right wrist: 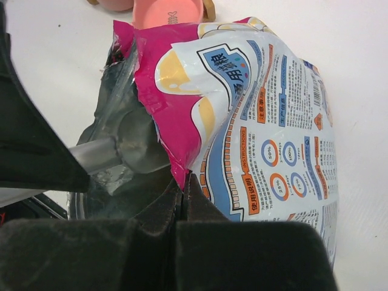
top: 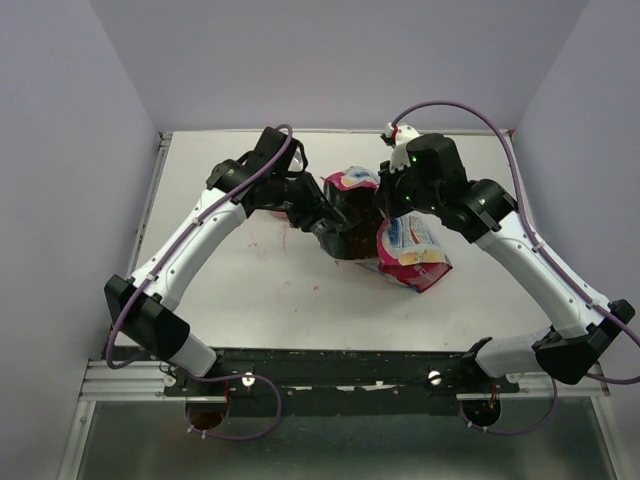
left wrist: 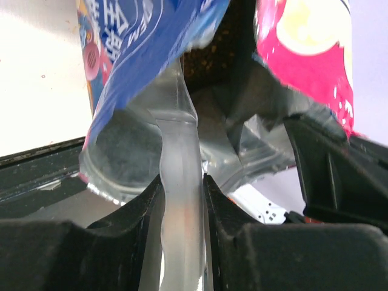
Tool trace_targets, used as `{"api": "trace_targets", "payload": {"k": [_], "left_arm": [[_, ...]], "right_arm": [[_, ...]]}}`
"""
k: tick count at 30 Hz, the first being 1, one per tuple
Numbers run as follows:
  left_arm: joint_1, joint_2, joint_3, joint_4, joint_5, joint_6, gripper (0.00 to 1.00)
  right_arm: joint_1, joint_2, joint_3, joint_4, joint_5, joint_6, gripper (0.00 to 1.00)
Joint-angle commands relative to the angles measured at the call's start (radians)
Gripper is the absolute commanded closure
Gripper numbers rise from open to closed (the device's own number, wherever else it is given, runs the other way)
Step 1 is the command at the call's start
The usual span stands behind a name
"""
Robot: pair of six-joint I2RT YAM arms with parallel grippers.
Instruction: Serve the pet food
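Observation:
The glossy pink bag (top: 412, 252) lies on its side mid-table, its mouth facing left. My right gripper (right wrist: 183, 177) is shut on the bag's torn pink lip (right wrist: 176, 121) and holds the mouth open. My left gripper (left wrist: 182, 179) is shut on the handle of a clear plastic scoop (left wrist: 179, 139). The scoop's bowl (right wrist: 136, 148) reaches inside the bag. Deep in the opening shows a dark brown speckled patch, the pet food (left wrist: 209, 60). In the top view both grippers meet at the bag's mouth (top: 350, 225).
A pink bowl (right wrist: 170, 11) stands on the white table (top: 260, 290) just beyond the bag's mouth. Grey walls close in the table on the left, right and back. Both arms reach in over the table's middle.

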Motion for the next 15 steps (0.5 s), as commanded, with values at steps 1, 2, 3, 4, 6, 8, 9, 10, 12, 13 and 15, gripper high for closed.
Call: {"api": "trace_targets", "payload": {"k": [1, 2, 3, 4, 6, 8, 9, 10, 12, 13, 15], "left_arm": [[-0.037, 0.098, 0.062, -0.058, -0.133, -0.078, 1.00], [-0.044, 0.118, 0.065, -0.051, -0.130, -0.078, 1.00], [-0.052, 0.141, 0.070, -0.045, -0.128, -0.082, 1.00], [-0.061, 0.158, 0.070, -0.026, -0.124, -0.087, 1.00], [-0.080, 0.190, 0.067, 0.043, -0.142, -0.096, 1.00], [-0.090, 0.236, 0.056, 0.113, -0.156, -0.099, 1.00], [-0.095, 0.255, 0.044, 0.165, -0.157, -0.095, 1.00], [-0.095, 0.273, 0.030, 0.237, -0.159, -0.078, 1.00], [-0.091, 0.310, -0.011, 0.348, -0.138, -0.055, 1.00], [-0.086, 0.322, -0.036, 0.450, -0.071, -0.059, 1.00], [-0.086, 0.328, -0.102, 0.648, -0.010, -0.062, 1.00]], "right_arm": [[0.034, -0.018, 0.099, 0.065, -0.059, 0.005, 0.99], [0.035, -0.016, 0.107, 0.063, -0.054, 0.008, 0.99], [0.035, -0.013, 0.111, 0.060, -0.053, 0.011, 0.99], [0.038, -0.015, 0.113, 0.059, -0.046, 0.015, 0.99], [0.041, -0.022, 0.101, 0.062, -0.042, 0.028, 0.99], [0.043, -0.035, 0.081, 0.069, -0.040, 0.043, 0.99], [0.043, -0.044, 0.071, 0.072, -0.040, 0.052, 0.99], [0.043, -0.049, 0.064, 0.066, -0.040, 0.057, 0.99], [0.043, -0.062, 0.053, 0.060, -0.008, 0.071, 0.99], [0.043, -0.069, 0.048, 0.053, -0.007, 0.077, 0.99], [0.043, -0.076, 0.048, 0.034, 0.004, 0.084, 0.99]]}}
